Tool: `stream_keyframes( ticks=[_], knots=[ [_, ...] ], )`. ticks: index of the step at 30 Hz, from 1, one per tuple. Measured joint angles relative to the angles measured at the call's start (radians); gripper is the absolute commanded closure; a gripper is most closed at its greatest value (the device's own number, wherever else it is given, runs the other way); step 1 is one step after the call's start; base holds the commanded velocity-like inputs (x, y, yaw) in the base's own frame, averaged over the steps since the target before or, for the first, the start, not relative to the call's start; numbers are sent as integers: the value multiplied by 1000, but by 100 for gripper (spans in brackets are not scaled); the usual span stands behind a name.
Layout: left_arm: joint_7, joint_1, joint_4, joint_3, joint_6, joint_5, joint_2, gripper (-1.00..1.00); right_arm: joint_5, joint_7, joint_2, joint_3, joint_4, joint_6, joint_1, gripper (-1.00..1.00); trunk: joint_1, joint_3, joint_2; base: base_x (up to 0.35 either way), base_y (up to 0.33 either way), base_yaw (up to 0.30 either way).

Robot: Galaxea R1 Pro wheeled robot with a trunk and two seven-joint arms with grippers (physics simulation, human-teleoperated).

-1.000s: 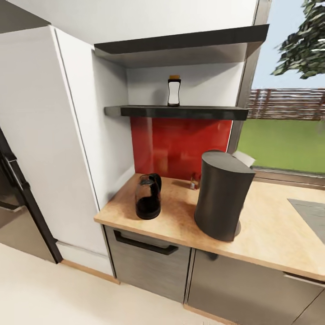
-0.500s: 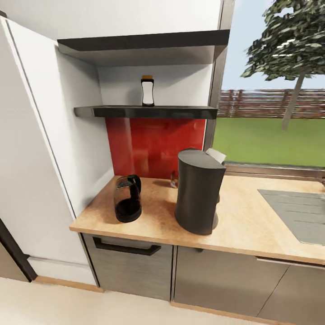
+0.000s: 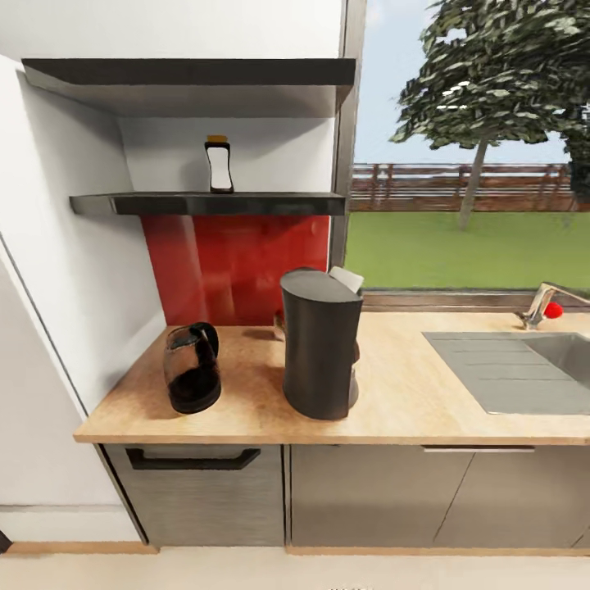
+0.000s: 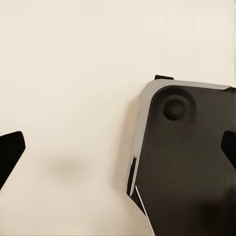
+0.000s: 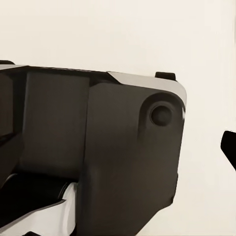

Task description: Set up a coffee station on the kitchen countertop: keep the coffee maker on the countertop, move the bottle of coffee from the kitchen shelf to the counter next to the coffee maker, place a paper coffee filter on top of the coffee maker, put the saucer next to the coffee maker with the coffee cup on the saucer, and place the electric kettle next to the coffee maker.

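Bottle of coffee (image 3: 218, 165) on kitchen shelf (image 3: 205, 202), left hand (image 4: 118, 152) and right hand (image 5: 118, 147) spread open over floor.

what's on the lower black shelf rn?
The bottle of coffee stands upright on the kitchen shelf, near its middle, under the upper shelf. Nothing else shows on the board; its top surface is mostly hidden at this angle.

Right wrist camera looks down past the gripper (image 5: 118, 147) at pale cream floor (image 5: 118, 34). One dark fingertip (image 5: 229, 147) pokes in at one edge, another at the opposite edge, set well apart, nothing between them but what lies below. Beneath the gripper: the robot's dark base (image 5: 98, 147), grey-edged rounded corner, a round bolt (image 5: 161, 114) near it.
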Motion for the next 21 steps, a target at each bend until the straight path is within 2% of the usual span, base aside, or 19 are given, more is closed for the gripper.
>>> stream_keyframes(
  ticks=[17, 21],
  knots=[
    [1, 0, -4, -4, -1, -4, 0, -100, -2, -8, -1, -6, -7, 0, 1, -100, 0, 1, 0, 0, 0, -297],
    [4, 0, -6, -7, 0, -11, 1, -100, -2, -7, -2, -7, -8, -1, 0, -100, 0, 2, 0, 0, 0, -145]
  ],
)
